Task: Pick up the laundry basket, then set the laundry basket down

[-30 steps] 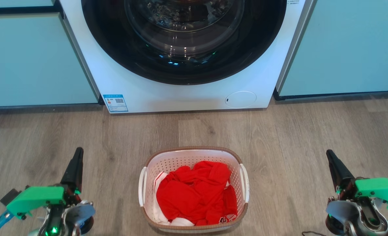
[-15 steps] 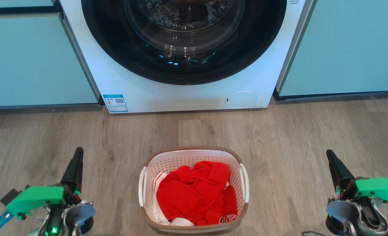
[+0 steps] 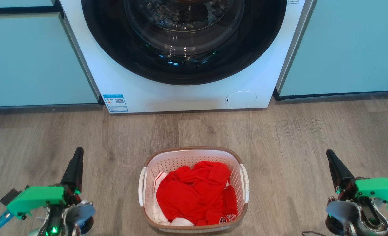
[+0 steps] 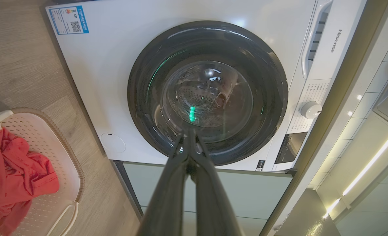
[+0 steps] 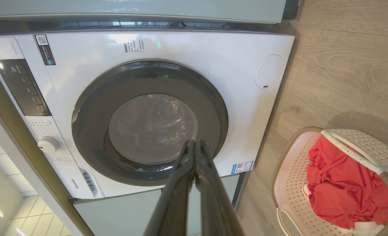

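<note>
Head view: the laundry basket (image 3: 191,148) stands on the wooden floor (image 3: 279,131) directly in front of me, well short of the floor's far edge, where the washing machine (image 3: 181,95) sits between pale green cabinets (image 3: 33,59). A red garment (image 3: 194,193) is heaped inside the basket over a bit of white cloth. My left gripper (image 3: 78,151) and right gripper (image 3: 329,152) hover over the floor on either side of the basket, each well apart from it, with jaws pressed fully together and nothing in them. Left wrist view: the left gripper (image 4: 190,131) points at the machine's dark round door (image 4: 207,95), its two fingers meeting at the tips with nothing between them. The basket's perforated wall (image 4: 49,154) and the red garment (image 4: 13,170) lie at the frame's lower left. Right wrist view: the right gripper (image 5: 194,142) likewise aims at the door (image 5: 149,124), jaws closed tight and empty, and the basket (image 5: 290,170) rests on the floor at the lower right with a white handle (image 5: 351,149) facing the camera.
</note>
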### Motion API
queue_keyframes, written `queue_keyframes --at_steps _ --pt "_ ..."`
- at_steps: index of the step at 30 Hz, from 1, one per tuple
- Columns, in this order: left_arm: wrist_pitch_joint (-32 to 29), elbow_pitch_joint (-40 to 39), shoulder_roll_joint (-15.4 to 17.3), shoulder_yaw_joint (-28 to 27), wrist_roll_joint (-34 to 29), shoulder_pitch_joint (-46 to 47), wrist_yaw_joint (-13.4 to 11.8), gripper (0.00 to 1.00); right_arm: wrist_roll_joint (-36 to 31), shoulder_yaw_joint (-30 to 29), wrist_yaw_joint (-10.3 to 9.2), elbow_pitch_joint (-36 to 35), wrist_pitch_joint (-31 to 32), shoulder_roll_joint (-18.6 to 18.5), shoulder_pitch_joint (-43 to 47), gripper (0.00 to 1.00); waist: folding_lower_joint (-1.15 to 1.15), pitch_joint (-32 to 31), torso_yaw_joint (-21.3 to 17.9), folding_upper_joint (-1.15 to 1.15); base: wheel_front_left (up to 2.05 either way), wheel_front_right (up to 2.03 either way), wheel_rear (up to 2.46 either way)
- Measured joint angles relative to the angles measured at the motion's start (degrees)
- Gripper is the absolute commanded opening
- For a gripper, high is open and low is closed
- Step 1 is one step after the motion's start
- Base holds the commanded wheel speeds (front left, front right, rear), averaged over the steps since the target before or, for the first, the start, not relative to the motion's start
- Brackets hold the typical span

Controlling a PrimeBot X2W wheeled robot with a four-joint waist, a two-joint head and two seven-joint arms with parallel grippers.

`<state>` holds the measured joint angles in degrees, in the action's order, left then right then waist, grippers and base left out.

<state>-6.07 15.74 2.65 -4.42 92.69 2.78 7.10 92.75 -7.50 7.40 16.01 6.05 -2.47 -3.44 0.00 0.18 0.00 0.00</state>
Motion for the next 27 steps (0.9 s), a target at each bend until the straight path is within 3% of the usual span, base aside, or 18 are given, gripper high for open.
queue_keyframes --at_steps 15,16,21,27 --pt "0.0 0.0 0.0 0.0 0.0 0.0 0.0 0.00 0.0 0.0 0.00 0.0 0.0 0.0 0.0 0.00 0.00 0.0 0.0 0.00 0.00 0.00 0.00" --pt "0.0 0.2 0.0 0.0 0.0 0.0 -0.1 1.00 0.0 0.0 0.00 0.2 0.0 0.0 0.0 1.00 0.00 0.0 0.0 0.00 0.00 0.00 0.00" --pt "0.1 4.4 -0.3 0.2 0.0 -3.4 -0.1 1.00 0.0 0.2 0.00 4.3 -0.1 0.5 2.8 1.00 0.00 0.0 0.0 0.00 0.00 0.00 0.00" --pt "0.7 4.6 -0.6 0.3 0.0 -4.3 -0.1 1.00 -0.6 0.2 0.00 4.1 -0.8 0.5 3.7 1.00 0.00 0.0 -0.1 0.00 0.00 0.00 0.00"
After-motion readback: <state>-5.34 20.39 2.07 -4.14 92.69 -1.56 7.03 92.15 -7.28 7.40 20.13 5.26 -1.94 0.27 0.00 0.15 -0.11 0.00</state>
